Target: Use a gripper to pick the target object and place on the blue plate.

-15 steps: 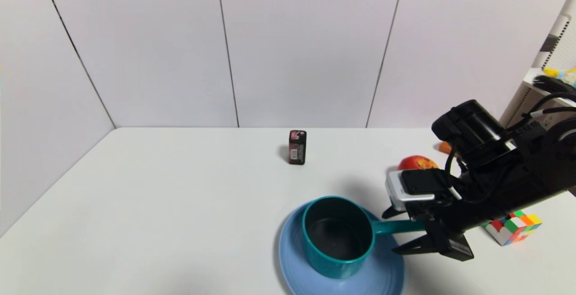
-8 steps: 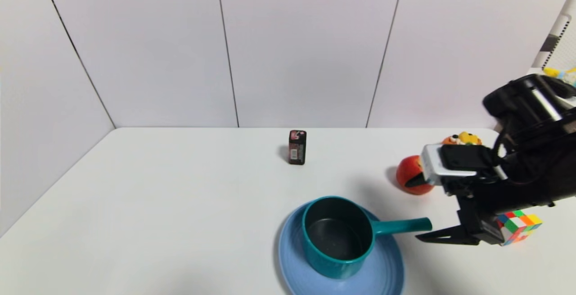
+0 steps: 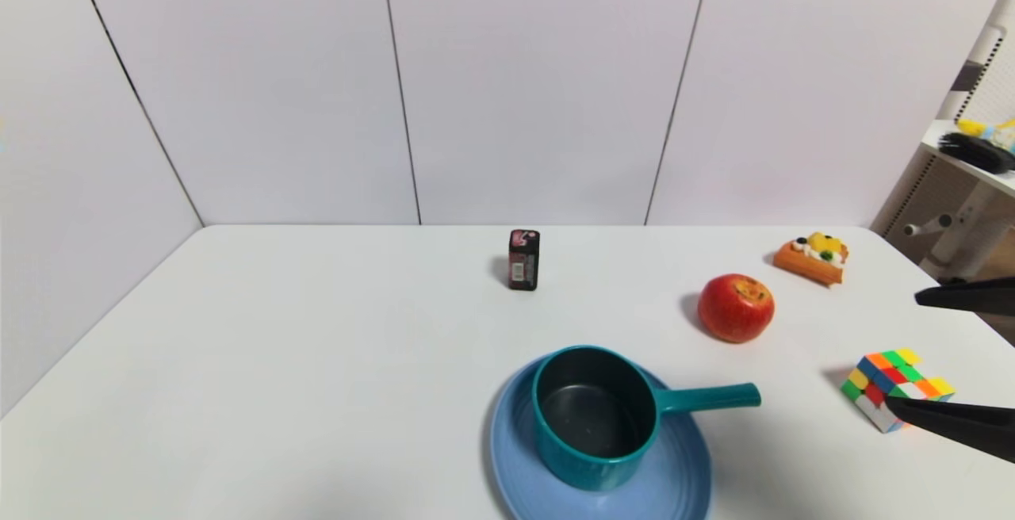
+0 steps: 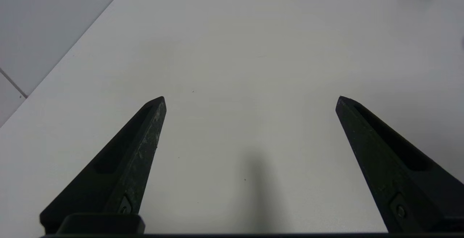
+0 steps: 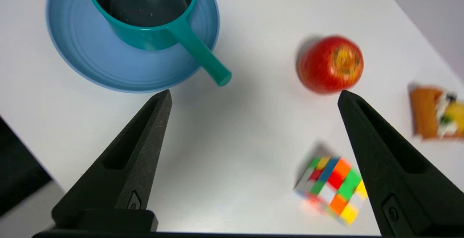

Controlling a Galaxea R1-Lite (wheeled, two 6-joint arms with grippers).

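Head view: teal saucepan [image 3: 596,417] sits on blue plate [image 3: 674,480]

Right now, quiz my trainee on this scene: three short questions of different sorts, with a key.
1. True or false: the teal saucepan sits on the blue plate.
2. Which object lies nearest the right gripper? A) the small dark box B) the colour cube C) the red apple
3. Fill in: the saucepan's handle points toward the robot's ____ side.

Key:
1. True; it rests upright on the plate, free of either gripper.
2. B; in the head view the gripper's lower finger crosses the cube's corner.
3. Right; it juts past the plate's rim.
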